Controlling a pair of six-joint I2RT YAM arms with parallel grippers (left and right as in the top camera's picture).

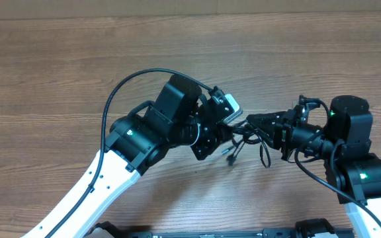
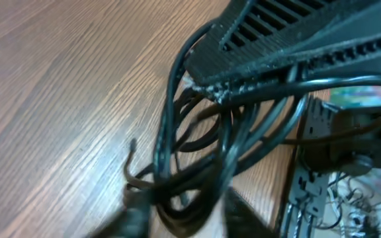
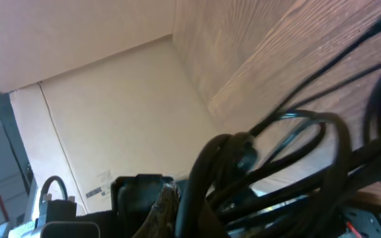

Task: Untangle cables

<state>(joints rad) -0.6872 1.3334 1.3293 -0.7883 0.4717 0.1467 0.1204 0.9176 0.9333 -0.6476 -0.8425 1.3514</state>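
Where the two arms meet over the wooden counter [image 1: 78,66], the right end effector [image 1: 253,122] has its two ribbed fingers pressed together, and thin black cables [image 1: 245,140] are caught at its tip. The left end effector [image 1: 225,125] faces it, just beside that tip, with the same bunch between the two. Its fingers show only as dark blurs at the bottom edge of its own camera view. The loops pass between those blurs, but whether the fingers are pinching them cannot be told.

From overhead, the cables are a small knot directly between the end effectors, with two loose strands dangling from it in the air. One strand ends in a small plug [image 1: 231,158] near the left end effector.

Only the left wrist view shows the closed right fingers close up, with several loops hanging from their tip. The right wrist view instead shows the strands curving right in front of its lens. It also shows a pale panel [image 3: 124,112] rising beyond the counter's far edge, which no other view shows.
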